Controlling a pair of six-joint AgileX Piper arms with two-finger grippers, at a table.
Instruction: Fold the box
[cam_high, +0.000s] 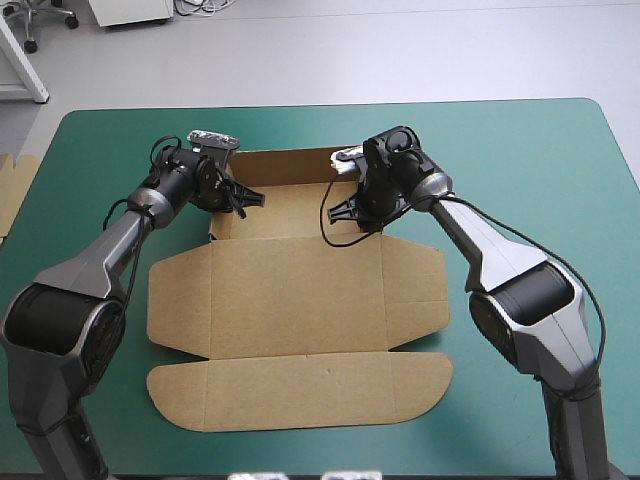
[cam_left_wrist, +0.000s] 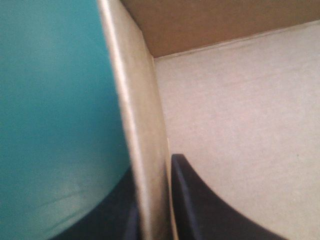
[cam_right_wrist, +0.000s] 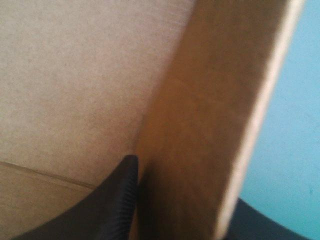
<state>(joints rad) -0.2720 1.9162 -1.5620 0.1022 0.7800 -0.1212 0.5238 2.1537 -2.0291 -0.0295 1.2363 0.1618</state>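
The brown box (cam_high: 300, 300) lies mostly flat on the teal-green cover, its far part raised into walls near the table's far side. My left gripper (cam_high: 240, 197) is at the far left wall, shut on the box. In the left wrist view that wall (cam_left_wrist: 145, 165) stands upright between the two black fingers (cam_left_wrist: 200, 205), cover on one side and board on the other. My right gripper (cam_high: 350, 210) is at the far right wall, partly open around it. In the right wrist view that wall (cam_right_wrist: 210, 140) stands between one finger (cam_right_wrist: 112, 200) and another half hidden behind it.
More brown board (cam_high: 12, 190) pokes over the table's left edge. A rounded lid flap (cam_high: 300, 392) lies flat at the near side, side flaps (cam_high: 178, 300) spread to the left and right. Bare teal-green cover (cam_high: 540, 180) surrounds the box.
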